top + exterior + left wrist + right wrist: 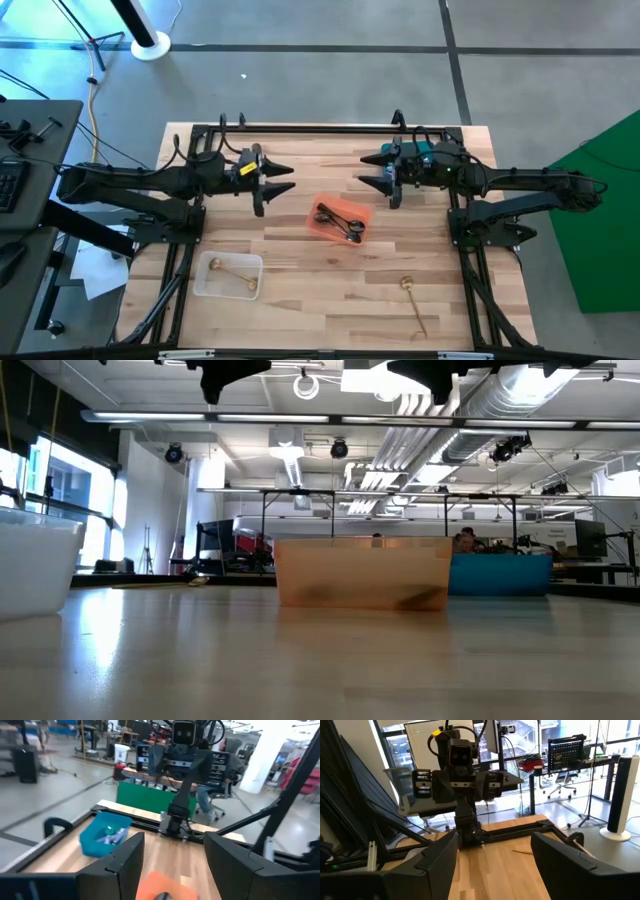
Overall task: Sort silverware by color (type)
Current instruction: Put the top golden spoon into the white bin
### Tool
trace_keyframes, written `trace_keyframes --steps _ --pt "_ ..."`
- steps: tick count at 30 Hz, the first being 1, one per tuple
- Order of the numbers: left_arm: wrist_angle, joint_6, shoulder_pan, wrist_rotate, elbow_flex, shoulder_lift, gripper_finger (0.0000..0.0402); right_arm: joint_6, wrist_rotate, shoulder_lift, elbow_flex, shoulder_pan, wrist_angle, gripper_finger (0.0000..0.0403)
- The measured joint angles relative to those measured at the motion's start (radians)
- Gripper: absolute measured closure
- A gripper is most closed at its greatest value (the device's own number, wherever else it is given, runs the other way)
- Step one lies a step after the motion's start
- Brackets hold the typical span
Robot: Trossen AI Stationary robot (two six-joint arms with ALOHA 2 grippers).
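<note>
Two or three black pieces of silverware (340, 222) lay jumbled inside the orange bin (322, 229) near the table's middle, crossing one another, handles pointing roughly toward the left arm's side; a gold piece (236, 279) lay flat in the clear bin (204, 284) at the front on the left arm's side; another gold piece (413, 301) lay loose on the bare wood at the front right, its head toward the table's middle, handle slanting toward the front edge.

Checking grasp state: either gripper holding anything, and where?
Nothing held. Left gripper and right gripper both hang open above the table; the black silverware lies in the orange bin.
</note>
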Motion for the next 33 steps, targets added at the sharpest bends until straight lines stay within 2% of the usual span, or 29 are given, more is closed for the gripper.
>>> trace_keyframes --steps 7,18,24,33 --pt "0.0 0.032 0.0 -0.027 0.0 0.0 0.0204 -0.06 -0.001 0.0 0.0 0.0 -0.002 0.0164" --pt "-0.001 0.036 0.0 -0.027 0.0 0.0 0.0204 -0.043 -0.002 0.0 0.0 0.0 -0.002 0.0164" --pt "-0.001 0.087 0.0 -0.028 0.0 0.0 0.0204 -0.06 -0.002 0.0 0.0 0.0 -0.002 0.0164" --pt "-0.001 0.06 0.008 -0.034 0.0 0.0 0.0204 -0.06 -0.002 0.0 0.0 0.0 -0.003 0.0164"
